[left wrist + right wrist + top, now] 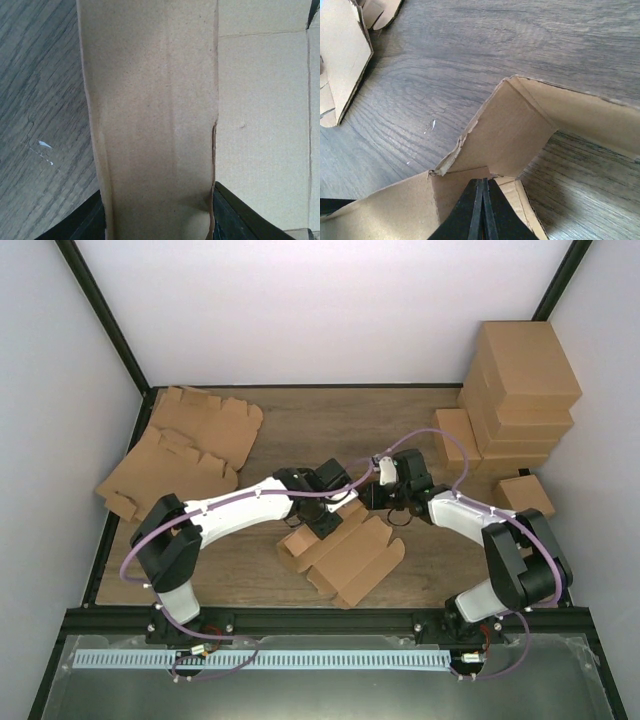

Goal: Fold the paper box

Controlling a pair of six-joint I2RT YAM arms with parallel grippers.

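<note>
Black fingertips (85,225) of my left gripper (159,210) stand wide, a cardboard panel (150,100) between them. My right gripper (482,185) is pinched closed at a raised flap (505,130); whether it grips it, I cannot tell. Left arm (240,508) stretches toward 2 o'clock, right arm (465,515) toward 10, meeting at the 12 o'clock edge of the paper box (352,558).

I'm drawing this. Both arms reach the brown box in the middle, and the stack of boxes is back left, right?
Not quite: the stack of boxes stands back right, as the top view shows. The left arm and right arm both reach the paper box in the middle.
</note>
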